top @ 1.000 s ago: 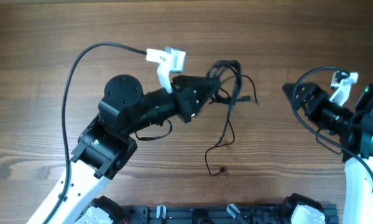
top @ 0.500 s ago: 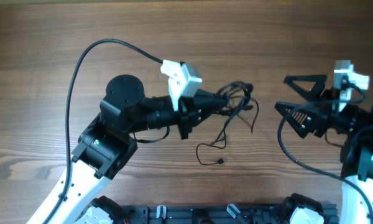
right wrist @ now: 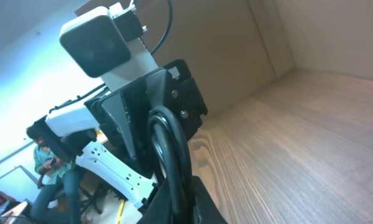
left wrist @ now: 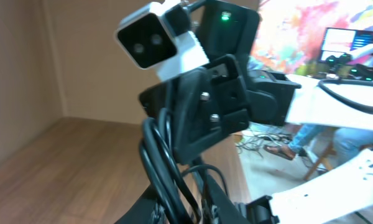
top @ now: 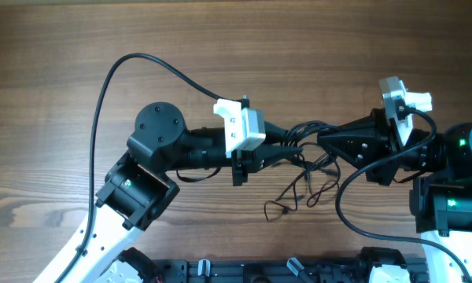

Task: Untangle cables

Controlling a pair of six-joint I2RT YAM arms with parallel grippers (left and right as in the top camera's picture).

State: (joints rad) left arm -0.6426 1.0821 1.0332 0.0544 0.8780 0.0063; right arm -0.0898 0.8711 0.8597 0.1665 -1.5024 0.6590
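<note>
1. Wooden table (top: 63,47): bare boards across the overhead view. Its near edge is cut off by a black rail at the bottom of the frame.

2. Left arm (top: 161,145) and right arm (top: 448,157): both reach toward the middle of the table and meet nose to nose. Each carries a white camera module with its own thick black lead; these leads are not part of the task.

3. Right gripper (top: 330,145): jaws closed. Its wrist view shows a loop of cord (right wrist: 172,146) running down into them, so I judge it is clamped on the bundle.

4. Left gripper (top: 295,148): it is at the same bundle, just beside the right one. Its jaws are slightly parted, and its wrist view shows cords crossing where the fingers lie.

5. Cables (top: 313,128): bunched between the two grippers, apparently lifted off the table. Loose strands hang below in crossing loops, and one ends at a small plug (top: 286,210) near the table's front.

6. Progress: early. The cords form one knot and no strand lies separate. In my judgement, all the separating and laying out is left to do.

7. Not determinable: the number of cords, how they cross inside the bunch, and where the other plugs are.
</note>
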